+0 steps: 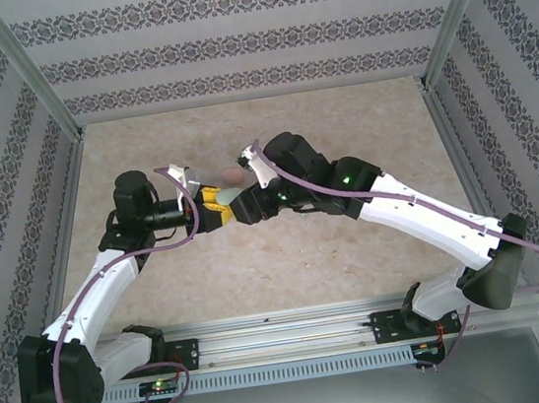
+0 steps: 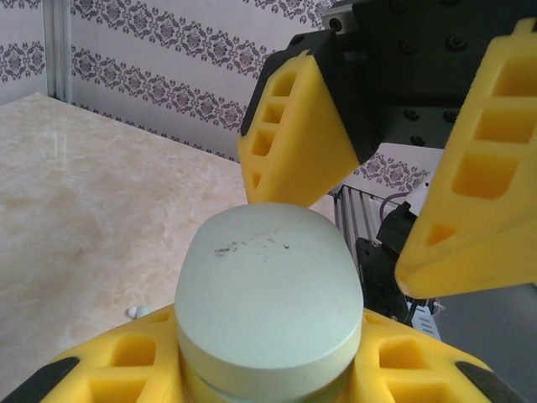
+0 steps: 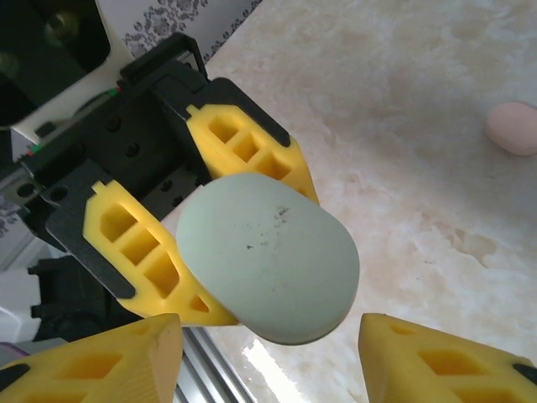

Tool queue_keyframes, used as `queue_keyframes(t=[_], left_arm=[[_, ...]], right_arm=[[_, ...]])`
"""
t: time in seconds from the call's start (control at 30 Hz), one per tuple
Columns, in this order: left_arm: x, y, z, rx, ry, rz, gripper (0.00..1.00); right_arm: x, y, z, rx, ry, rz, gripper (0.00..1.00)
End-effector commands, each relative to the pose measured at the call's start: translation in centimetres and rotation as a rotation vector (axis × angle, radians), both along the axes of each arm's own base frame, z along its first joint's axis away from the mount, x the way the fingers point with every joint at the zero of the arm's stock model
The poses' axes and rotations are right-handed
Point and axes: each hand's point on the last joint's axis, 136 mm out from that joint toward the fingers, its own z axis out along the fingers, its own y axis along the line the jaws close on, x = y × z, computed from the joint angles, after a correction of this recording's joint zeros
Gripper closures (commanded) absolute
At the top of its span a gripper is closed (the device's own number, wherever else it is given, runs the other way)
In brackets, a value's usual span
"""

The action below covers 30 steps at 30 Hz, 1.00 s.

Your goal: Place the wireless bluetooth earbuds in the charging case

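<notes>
My left end effector [image 1: 213, 213] clamps the pale green, smooth oval plastic charging case [image 2: 268, 294] by its sides above mid-worktop [image 1: 259, 272]; it looks light, stiff and probably slippery, and my right end effector [image 2: 333, 228] hangs open at its three to four o'clock.

Pale green charging case, lid shut, gripped at mid-frame.

The charging case [image 3: 268, 256] is a smooth oval puck with a few dark specks on its broad face, which is tilted toward the right wrist camera. The left gripper [image 2: 268, 374] clamps its far end, and a seam shows near the lower edge. At the upper right lies a rounded pink piece [image 3: 513, 128], possibly an earbud, too blurred to tell.
</notes>
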Motion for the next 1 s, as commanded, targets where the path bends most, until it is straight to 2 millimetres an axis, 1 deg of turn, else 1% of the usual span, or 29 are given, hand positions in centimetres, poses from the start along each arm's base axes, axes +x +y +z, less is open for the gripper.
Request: queue_keyframes(t=[0.0,0.07,0.17,0.33,0.47,0.73,0.83,0.97], left_arm=[[-0.6,-0.3,2.0,-0.024,-0.050,-0.041,0.88],[-0.6,-0.3,2.1,-0.026,-0.051,-0.042,0.88],[-0.7,-0.2,2.1,-0.027,-0.048,-0.041,0.88],[-0.9,-0.3,2.0,-0.029,-0.039,-0.047,0.88],[-0.9,-0.3,2.0,-0.031,-0.038,-0.051,0.88],[-1.2,-0.4,2.4,-0.048,-0.024,-0.088,0.88],[-1.5,-0.5,2.4,-0.053,-0.016,-0.108,0.88],[-1.8,-0.5,2.7,-0.058,-0.018,-0.120,0.87]], right_arm=[[0.5,-0.6,0.5,-0.060,-0.063,0.000,0.41],[1.2,-0.8,0.3,-0.093,-0.076,-0.021,0.41],[1.9,-0.6,0.7,-0.108,-0.101,-0.031,0.42],[3.0,-0.6,1.8,-0.082,-0.125,-0.061,0.43],[3.5,-0.7,2.0,-0.078,-0.137,-0.073,0.44],[4.0,0.5,2.3,-0.016,-0.150,-0.011,0.44],[3.9,1.0,2.6,0.015,-0.152,0.036,0.47],[3.1,1.9,2.8,0.041,-0.151,0.136,0.54]])
